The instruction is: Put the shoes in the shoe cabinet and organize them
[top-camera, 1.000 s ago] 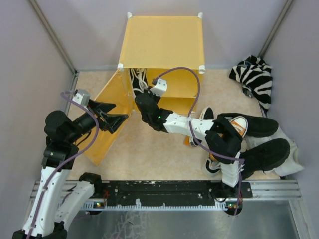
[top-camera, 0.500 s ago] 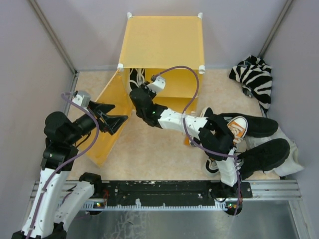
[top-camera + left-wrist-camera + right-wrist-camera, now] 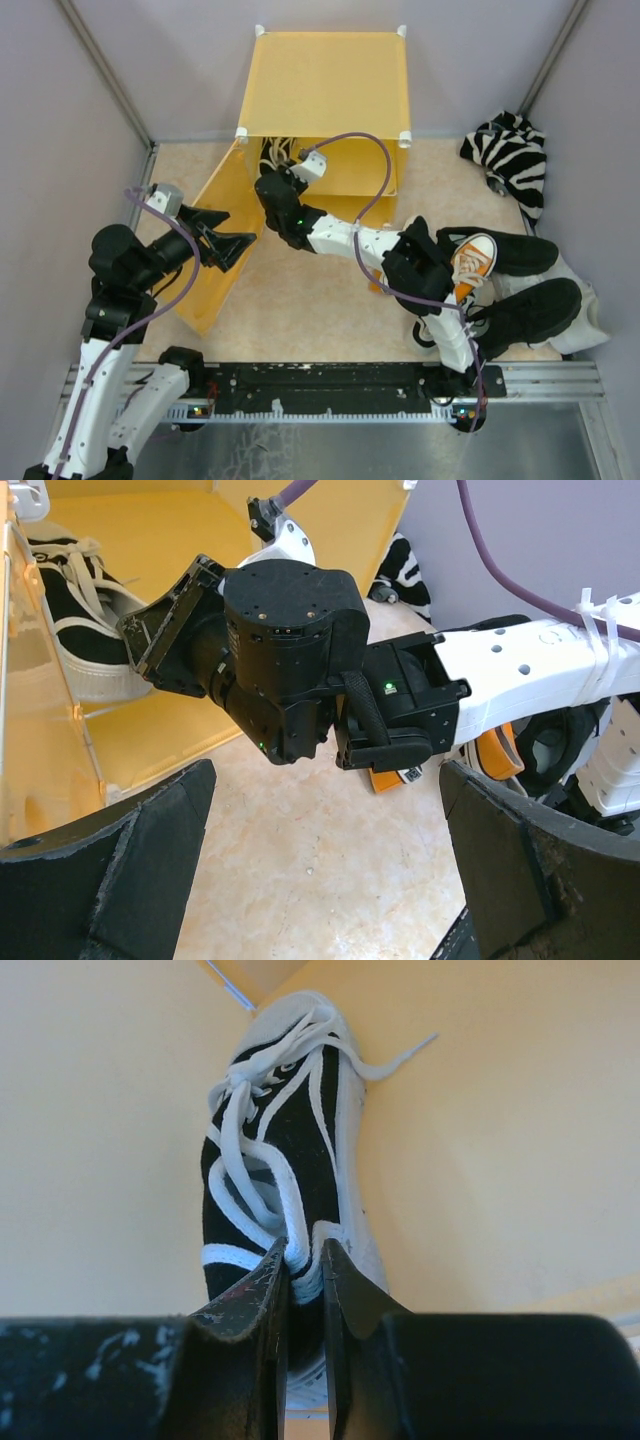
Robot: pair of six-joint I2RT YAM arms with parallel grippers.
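- Black-and-white lace-up sneaker (image 3: pixel 285 1150): inside yellow-orange plastic shoe cabinet (image 3: pixel 325 85).
- Right end effector (image 3: pixel 305 1260): narrow gap, at its laces (grip cannot be told).
- Left end effector (image 3: pixel 243 224): spread wide, empty.

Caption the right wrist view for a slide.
Right hand, barely open, at the laces of a black-and-white shoe inside the cabinet.

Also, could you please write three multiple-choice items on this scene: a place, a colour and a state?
1. Where is the black-and-white sneaker in the right wrist view? A inside the cabinet; B on top of it; C outside, in front of it.
2. What colour is the cabinet? A blue; B yellow-orange; C green.
3. How is the cabinet door? A shut; B removed; C swung open.
Answers: 1 A, yellow walls surround it; 2 B, its top and walls show that; 3 C, it angles out at the left.
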